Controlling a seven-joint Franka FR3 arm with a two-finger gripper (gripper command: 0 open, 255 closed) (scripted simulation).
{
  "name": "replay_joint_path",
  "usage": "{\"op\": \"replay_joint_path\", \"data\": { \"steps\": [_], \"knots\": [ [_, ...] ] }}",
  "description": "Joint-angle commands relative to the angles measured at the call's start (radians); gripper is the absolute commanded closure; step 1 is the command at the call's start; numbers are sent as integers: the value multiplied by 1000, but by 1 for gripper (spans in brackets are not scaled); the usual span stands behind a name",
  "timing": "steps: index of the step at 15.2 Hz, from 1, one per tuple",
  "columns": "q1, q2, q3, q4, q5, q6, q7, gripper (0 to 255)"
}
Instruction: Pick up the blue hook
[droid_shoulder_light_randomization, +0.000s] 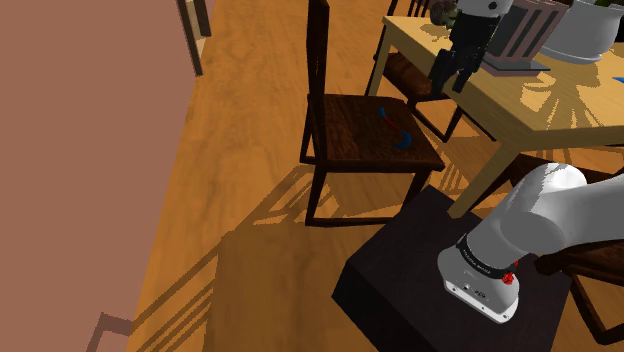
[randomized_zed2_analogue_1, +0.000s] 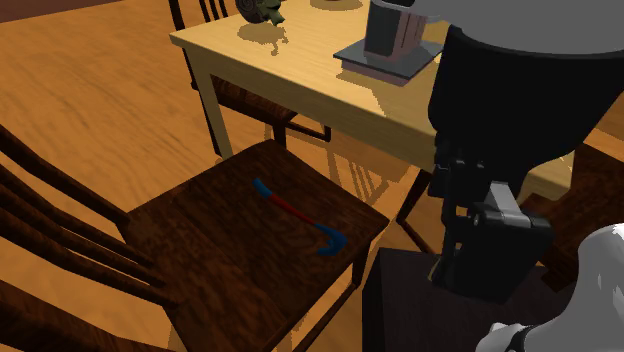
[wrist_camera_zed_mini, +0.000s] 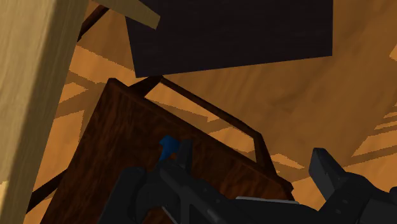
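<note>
The hook (randomized_zed2_analogue_1: 296, 213) is a thin bar, blue at both ends and red in the middle, with a curved blue tip. It lies flat on the dark wooden chair seat (randomized_zed2_analogue_1: 230, 260). From the shoulder view the hook (droid_shoulder_light_randomization: 401, 137) sits near the seat's right side. My black gripper (droid_shoulder_light_randomization: 452, 80) hangs in the air above the chair, beside the table's edge and well clear of the hook. Seen from the wrist, the gripper (wrist_camera_zed_mini: 254, 158) is open with nothing between its fingers. The hook's blue end (wrist_camera_zed_mini: 167, 145) shows just outside one finger (wrist_camera_zed_mini: 184, 154).
A light wooden table (droid_shoulder_light_randomization: 540, 100) stands right beside the chair, and its leg (wrist_camera_zed_mini: 32, 95) is close to the gripper. On it are a grey container on a flat base (randomized_zed2_analogue_1: 390, 40) and a white pot (droid_shoulder_light_randomization: 585, 30). The black stand (droid_shoulder_light_randomization: 420, 260) is next to the chair. A second chair (randomized_zed2_analogue_1: 250, 100) is tucked under the table.
</note>
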Motion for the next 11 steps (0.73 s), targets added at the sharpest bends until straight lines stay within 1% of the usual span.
{"op": "replay_joint_path", "data": {
  "steps": [1, 6, 11],
  "knots": [
    [0, 0, 0, 0, 0, 0, 0, 0],
    [-38, 72, -20, -82, -30, 187, 36, 0],
    [-76, 176, -44, -132, -58, 374, 74, 0]
  ]
}}
